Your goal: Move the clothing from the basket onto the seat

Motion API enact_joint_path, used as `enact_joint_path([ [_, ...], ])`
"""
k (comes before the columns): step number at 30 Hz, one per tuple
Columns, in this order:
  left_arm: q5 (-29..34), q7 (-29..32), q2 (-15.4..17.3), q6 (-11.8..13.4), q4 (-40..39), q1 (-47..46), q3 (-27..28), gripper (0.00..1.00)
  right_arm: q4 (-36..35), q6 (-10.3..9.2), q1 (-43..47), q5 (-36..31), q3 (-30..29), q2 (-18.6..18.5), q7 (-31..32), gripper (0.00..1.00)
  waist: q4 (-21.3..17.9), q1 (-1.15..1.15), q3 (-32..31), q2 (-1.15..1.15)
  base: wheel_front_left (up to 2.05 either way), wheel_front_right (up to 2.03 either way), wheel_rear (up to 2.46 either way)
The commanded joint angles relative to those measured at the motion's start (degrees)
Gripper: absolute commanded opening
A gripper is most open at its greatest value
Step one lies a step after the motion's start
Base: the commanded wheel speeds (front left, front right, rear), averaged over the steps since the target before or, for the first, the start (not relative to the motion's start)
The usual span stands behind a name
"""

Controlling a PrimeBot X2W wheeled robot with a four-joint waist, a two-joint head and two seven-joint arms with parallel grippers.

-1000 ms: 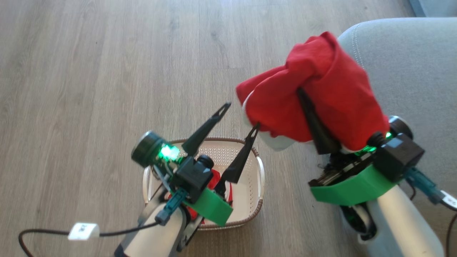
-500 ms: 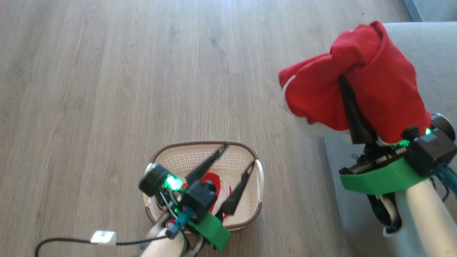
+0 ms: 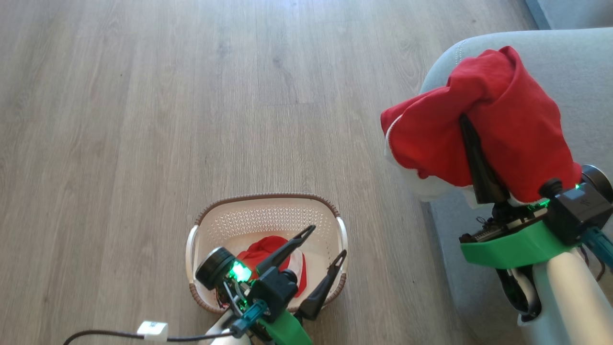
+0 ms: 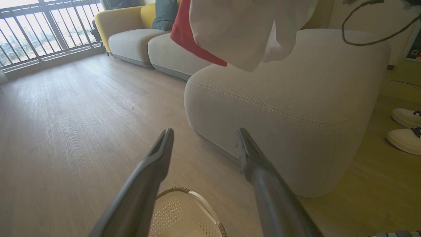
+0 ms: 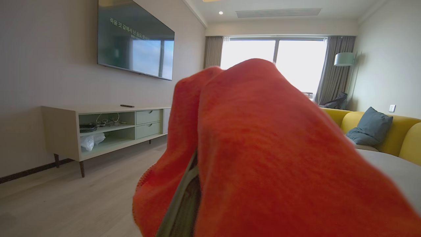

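A: Right end effector [image 3: 479, 125]?

B: Head view, 3 o'clock. It is grasping a red garment [image 3: 507, 120]. The cloth drapes over the fingers: one dark finger shows, the other is under fabric. White trim hangs from the garment's 7 o'clock side.

A: Where is that against the seat [image 3: 570, 57]?

B: The seat fills 2 to 4 o'clock, grey, with a light seam along its rounded corner. The garment is lifted over the seat's 9 o'clock edge. In the left wrist view its white underside hangs at 12 o'clock, apart from the cushion top.

A: Left end effector [image 3: 327, 241]?

B: 6 o'clock in the head view. Released, fingers spread wide, nothing between them. It hovers above the basket's 4 o'clock corner, tips pointing to 1 o'clock.

A: Basket [image 3: 268, 195]?

B: On the wood floor [image 3: 143, 120] at 6 o'clock, well apart from the seat. Cream, perforated, brown rim, white side handles.

A: Contents?

B: A second garment [image 3: 258, 251], red with a white band, lies crumpled on the basket bottom toward the 6 o'clock side. The left arm hides part of it.

A: Anything else?

B: In the left wrist view, two pale shoes [image 4: 406, 131] sit on the floor at 3 o'clock, beyond the seat. In the right wrist view, a wall screen [image 5: 135, 49] is at 10 o'clock with a low cabinet [image 5: 98, 128] under it.
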Motion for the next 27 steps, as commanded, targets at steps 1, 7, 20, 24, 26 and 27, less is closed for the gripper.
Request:
enact_joint_path([
  [1, 0.14, -0.28, 0.02, 0.15, -1.68, -1.47, 1.96, 1.0, -1.83, -0.01, -0.49, -0.42, 0.47, -0.35, -0.52, 0.0, -0.14, 0.0, 0.03, 0.0, 0.0, 0.0, 0.0],
  [7, 0.19, -0.28, -0.1, 0.28, -1.97, -1.61, 2.35, 1.0, -1.96, -0.01, -0.49, -0.7, 0.16, -0.5, -0.52, 0.0, -1.49, 0.0, 0.03, 0.0, 0.0, 0.0, 0.0],
  [20, 0.54, -0.28, -0.04, -0.15, -3.5, -2.92, 1.85, 1.0, -2.46, -0.01, -0.25, -2.08, -3.0, -0.24, -0.52, 0.0, -11.32, 0.0, 2.58, 0.0, 0.0, 0.0, 0.0],
  [24, 0.58, -0.28, 0.18, -0.18, -4.03, -3.27, 1.66, 1.0, -2.61, -0.01, 0.1, -2.43, -3.58, 0.45, -0.52, 0.0, -15.65, 0.0, 3.44, 0.0, 0.0, 0.0, 0.0],
  [26, 0.61, -0.28, 0.27, -0.17, -4.13, -3.35, 1.65, 1.0, -2.65, -0.01, 0.14, -2.5, -3.56, 0.68, -0.52, 0.0, -16.9, 0.0, 3.6, 0.0, 0.0, 0.0, 0.0],
  [27, 0.66, -0.28, 0.34, -0.21, -4.2, -3.46, 1.51, 1.0, -2.7, -0.01, 0.26, -2.57, -3.76, 0.86, -0.52, 0.0, -17.93, 0.0, 3.74, 0.0, 0.0, 0.0, 0.0],
])
